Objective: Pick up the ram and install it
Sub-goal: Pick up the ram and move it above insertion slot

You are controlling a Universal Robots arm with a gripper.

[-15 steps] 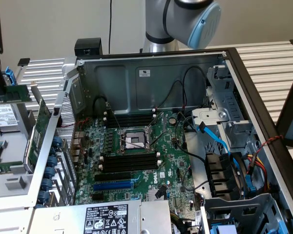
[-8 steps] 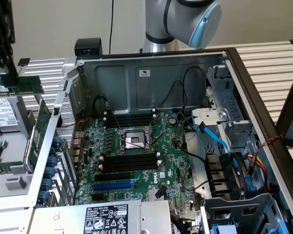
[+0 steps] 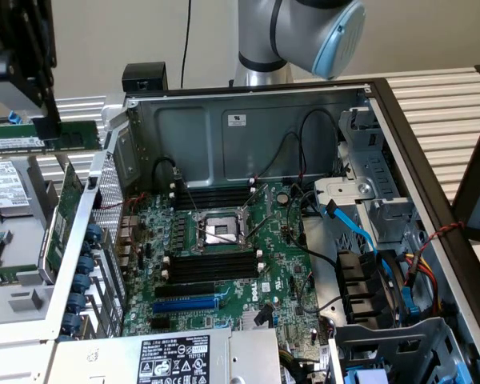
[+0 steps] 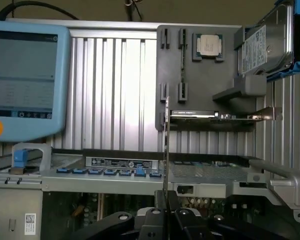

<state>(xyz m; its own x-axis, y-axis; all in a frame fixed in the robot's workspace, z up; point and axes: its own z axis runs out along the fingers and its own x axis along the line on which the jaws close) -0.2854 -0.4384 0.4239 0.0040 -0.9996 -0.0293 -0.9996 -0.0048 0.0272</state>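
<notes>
Case [image 3: 248, 136]: open computer chassis with the side panel off, motherboard facing up.
Arm [image 3: 304, 32]: grey and light-blue joint behind the case's far wall.
Motherboard [image 3: 284, 264]: green, flat on the case floor, crossed by black cables.
Parts tray [image 3: 24, 296]: grey, just outside the case wall at the exterior view's left.
Pendant [image 4: 22, 70]: blue-framed screen with a red button at one corner, on the ribbed table beyond the case.
Hard drive [image 4: 265, 45]: seated at a corner of the parts tray, label outward.
Expansion card [image 3: 64, 216]: green with a metal bracket, upright along the tray edge nearest the case.
Gripper [image 3: 48, 122]: black, over the tray's far edge; fingers clamped on the ram, seen pinching it in the wrist view [image 4: 165, 202].
Ram [image 3: 64, 136]: narrow green stick with a white label, held level on its long edge, off the tray and outside the case; edge-on in the wrist view [image 4: 166, 145].
Memory slots [image 3: 212, 264]: black, in rows on both sides of the processor socket [image 3: 220, 232].
Blue slot [image 3: 188, 304]: near the board's front edge.
</notes>
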